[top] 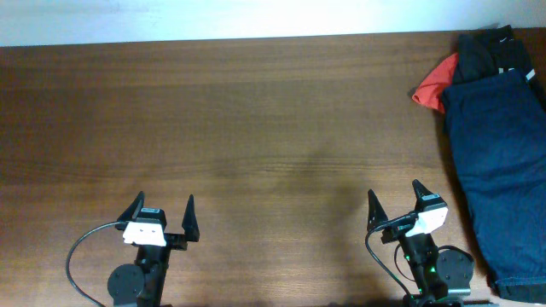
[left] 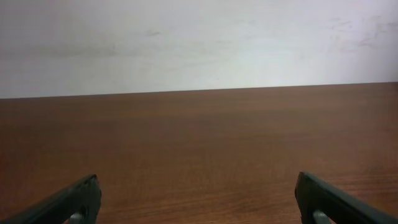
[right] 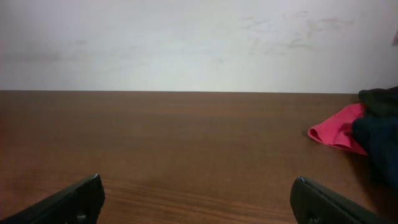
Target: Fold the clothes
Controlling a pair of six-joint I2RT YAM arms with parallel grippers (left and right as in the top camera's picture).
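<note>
A pile of clothes lies at the table's right edge: a long dark navy garment [top: 503, 162], a red garment [top: 435, 83] sticking out at its upper left, and a black garment [top: 488, 53] at the back. The right wrist view shows the red garment [right: 339, 129] and a dark one [right: 379, 134] at its right edge. My left gripper [top: 163, 206] is open and empty near the front edge at the left. My right gripper [top: 393, 194] is open and empty near the front, left of the navy garment. Both show open in the wrist views [left: 198, 186] [right: 198, 186].
The brown wooden table [top: 256, 119] stretches from the grippers to a white wall at the back. A black cable [top: 81, 247] loops beside the left arm base.
</note>
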